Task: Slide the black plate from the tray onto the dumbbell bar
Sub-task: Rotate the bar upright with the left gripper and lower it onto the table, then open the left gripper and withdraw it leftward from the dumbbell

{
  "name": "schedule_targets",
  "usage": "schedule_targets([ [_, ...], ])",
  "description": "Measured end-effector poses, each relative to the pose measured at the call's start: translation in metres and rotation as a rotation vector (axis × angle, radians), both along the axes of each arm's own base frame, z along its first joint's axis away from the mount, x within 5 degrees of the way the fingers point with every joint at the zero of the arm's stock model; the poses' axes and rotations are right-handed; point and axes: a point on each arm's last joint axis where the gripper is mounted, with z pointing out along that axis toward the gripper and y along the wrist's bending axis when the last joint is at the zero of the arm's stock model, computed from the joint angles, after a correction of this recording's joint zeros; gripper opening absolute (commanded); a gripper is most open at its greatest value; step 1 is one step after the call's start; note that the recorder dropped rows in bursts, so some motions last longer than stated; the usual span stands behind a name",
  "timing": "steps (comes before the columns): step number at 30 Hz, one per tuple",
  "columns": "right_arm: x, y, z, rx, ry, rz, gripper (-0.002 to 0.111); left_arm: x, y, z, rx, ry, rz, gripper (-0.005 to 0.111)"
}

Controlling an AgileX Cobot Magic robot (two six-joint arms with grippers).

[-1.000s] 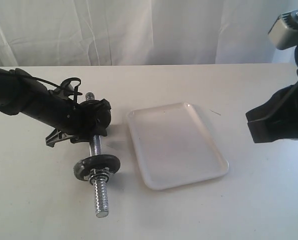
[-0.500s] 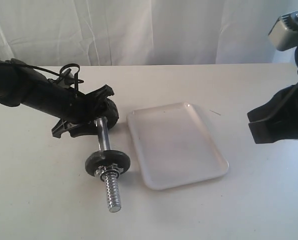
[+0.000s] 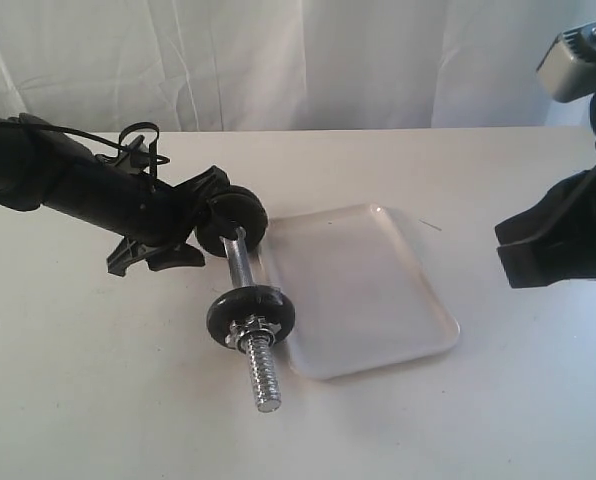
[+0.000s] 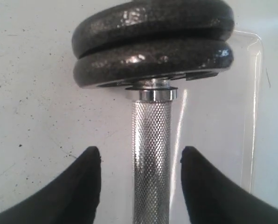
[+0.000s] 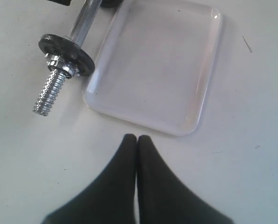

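Checking the layout: the black plate (image 3: 251,318) is off the tray (image 3: 378,330) and sits on the dumbbell bar (image 3: 244,275), up against a steel nut (image 3: 253,328), with the coarse threaded end poking out toward the near side. The bar lies just beside the tray's left long rim, and the plate is right by the tray's near corner. Left gripper (image 4: 140,156) is up at the bar's far end, next to another round black disc (image 3: 236,218). Its wrist cam shows the fingers (image 4: 85,186) spread wide with the knurled bar between them and a gap on each side, so it's gripping nothing. Right gripper (image 5: 137,137) is pinched together and empty, hanging off to the right, well apart from the tray. Plenty of bare table (image 3: 98,400) in front and between the tray and the right arm; the far edge meets a white curtain (image 3: 278,60). Can't read any marking on the discs, too blurry
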Motion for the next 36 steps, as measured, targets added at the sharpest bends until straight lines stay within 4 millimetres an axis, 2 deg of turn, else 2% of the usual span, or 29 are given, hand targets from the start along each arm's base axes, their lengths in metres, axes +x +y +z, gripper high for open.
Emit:
schedule_targets([
  [3, -0.0001, 0.0, -0.0001, -0.001, 0.002, 0.0, 0.0, 0.0, 0.0, 0.0, 0.001, -0.001, -0.001, 0.016],
  [4, -0.0003, 0.0, -0.0002, -0.001, 0.004, 0.001, 0.0, 0.0, 0.0, 0.0, 0.001, -0.002, -0.003, 0.0],
  [36, -0.0003, -0.0003, -0.0004, -0.002, 0.006, -0.003, 0.0, -0.0004, 0.002, -0.0014, 0.07, -0.045, -0.07, 0.0],
])
